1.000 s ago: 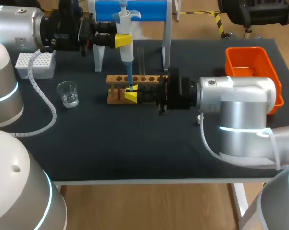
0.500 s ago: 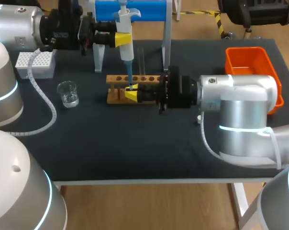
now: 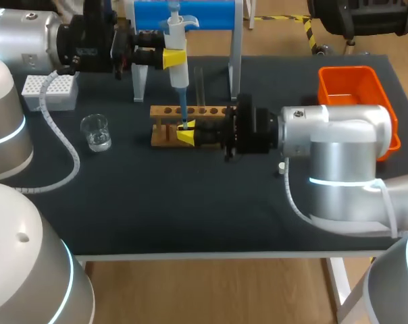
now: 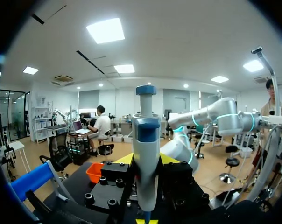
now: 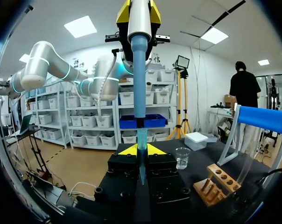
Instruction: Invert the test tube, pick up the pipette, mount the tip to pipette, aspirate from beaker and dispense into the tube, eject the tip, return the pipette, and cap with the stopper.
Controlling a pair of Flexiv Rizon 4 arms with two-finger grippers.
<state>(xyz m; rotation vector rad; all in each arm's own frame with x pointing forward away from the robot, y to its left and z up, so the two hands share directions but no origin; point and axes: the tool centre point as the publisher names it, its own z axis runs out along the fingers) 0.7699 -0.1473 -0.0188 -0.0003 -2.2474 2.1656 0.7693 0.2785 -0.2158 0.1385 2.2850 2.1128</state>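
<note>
My left gripper point(image 3: 174, 58) is shut on the white pipette point(image 3: 177, 47) and holds it upright above the wooden rack point(image 3: 190, 111). The pipette's blue tip point(image 3: 183, 108) points down at a small light-blue pipette tip point(image 5: 141, 164). My right gripper point(image 3: 186, 136) is shut on that small tip just in front of the rack. In the right wrist view the blue tip point(image 5: 139, 84) comes down between the yellow fingers of my right gripper point(image 5: 141, 150). The clear test tube stands in the rack there. In the left wrist view the pipette point(image 4: 146, 154) stands between the fingers of my left gripper point(image 4: 146, 161). The glass beaker point(image 3: 96, 131) sits left of the rack.
A white tip box point(image 3: 50, 91) lies at the far left. The blue pipette stand point(image 3: 184, 13) on white legs rises behind the rack. An orange bin point(image 3: 349, 86) sits at the far right. A small white piece point(image 3: 282, 165) lies beside my right arm.
</note>
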